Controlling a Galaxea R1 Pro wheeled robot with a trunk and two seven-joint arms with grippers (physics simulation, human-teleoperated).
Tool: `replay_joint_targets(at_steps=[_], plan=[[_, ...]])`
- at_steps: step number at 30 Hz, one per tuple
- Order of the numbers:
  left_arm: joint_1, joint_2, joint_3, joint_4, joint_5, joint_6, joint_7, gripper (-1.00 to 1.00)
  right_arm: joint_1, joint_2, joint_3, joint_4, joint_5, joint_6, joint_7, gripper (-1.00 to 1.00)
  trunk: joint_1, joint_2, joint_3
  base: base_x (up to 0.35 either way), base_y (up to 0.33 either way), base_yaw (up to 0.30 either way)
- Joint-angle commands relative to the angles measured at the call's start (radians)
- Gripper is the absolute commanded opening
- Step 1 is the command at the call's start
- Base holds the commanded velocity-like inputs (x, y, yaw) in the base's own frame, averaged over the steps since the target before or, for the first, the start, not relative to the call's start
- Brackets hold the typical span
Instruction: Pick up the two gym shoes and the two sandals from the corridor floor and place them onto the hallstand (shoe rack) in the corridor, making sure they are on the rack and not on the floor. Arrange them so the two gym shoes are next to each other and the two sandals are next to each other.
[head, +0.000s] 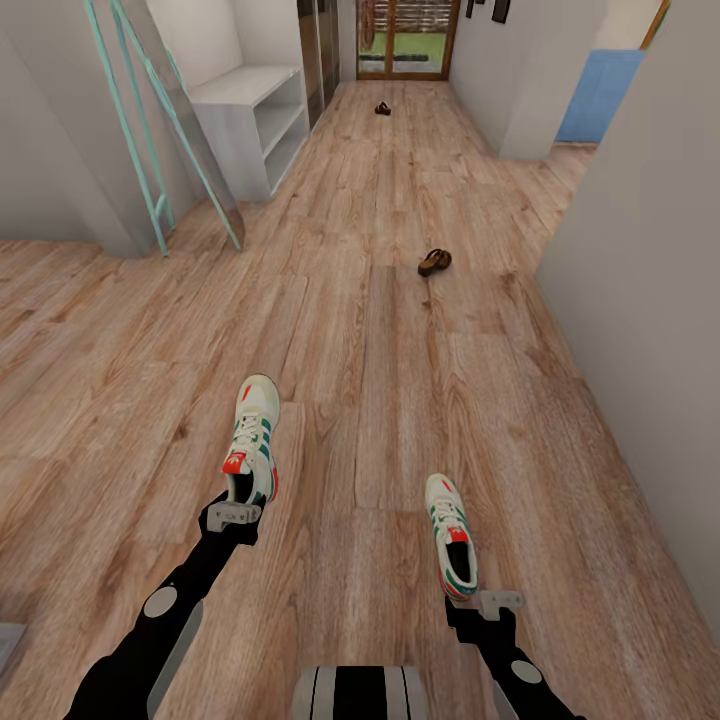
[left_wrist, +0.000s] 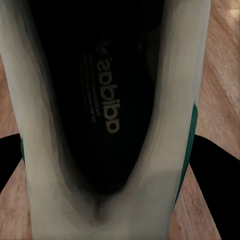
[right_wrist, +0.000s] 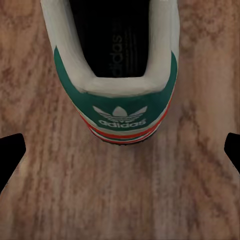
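Observation:
My left gripper (head: 234, 516) is shut on the heel of one cream-white gym shoe (head: 253, 437), which it holds above the corridor floor (head: 380, 360). In the left wrist view this shoe's dark inside (left_wrist: 107, 100) is very close, with a dark finger (left_wrist: 216, 172) on each side. The other gym shoe (head: 450, 545) lies on the floor, and my right gripper (head: 497, 603) is open just behind its green heel (right_wrist: 120, 107), fingertips (right_wrist: 10, 155) wide apart. One brown sandal (head: 434, 262) lies mid-corridor, the second sandal (head: 383, 108) far down it. The light-grey hallstand (head: 250, 120) stands at the left.
A teal leaning frame (head: 150, 130) stands on the left in front of the hallstand. A grey wall (head: 650, 300) runs along the right side, with a blue panel (head: 600, 95) beyond it. A glazed door (head: 405, 40) closes the corridor's far end.

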Motion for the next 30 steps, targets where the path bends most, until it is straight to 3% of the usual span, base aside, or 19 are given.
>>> replay_joint_targets(at_steps=[1, 30], plan=[[0.0, 0.001, -0.002, 0.001, 0.01, -0.001, -0.003, -1.0, 0.0, 0.001, -0.005, 0.001, 0.003, -0.003, 0.0, 1.0, 0.0, 0.0, -0.001, 0.009, 0.0, 0.0], [0.0, 0.001, -0.002, 0.001, 0.01, -0.008, -0.005, -1.0, 0.0, 0.001, -0.005, 0.0, 0.003, -0.003, 0.0, 1.0, 0.0, 0.0, -0.001, 0.07, 0.0, 0.0]])
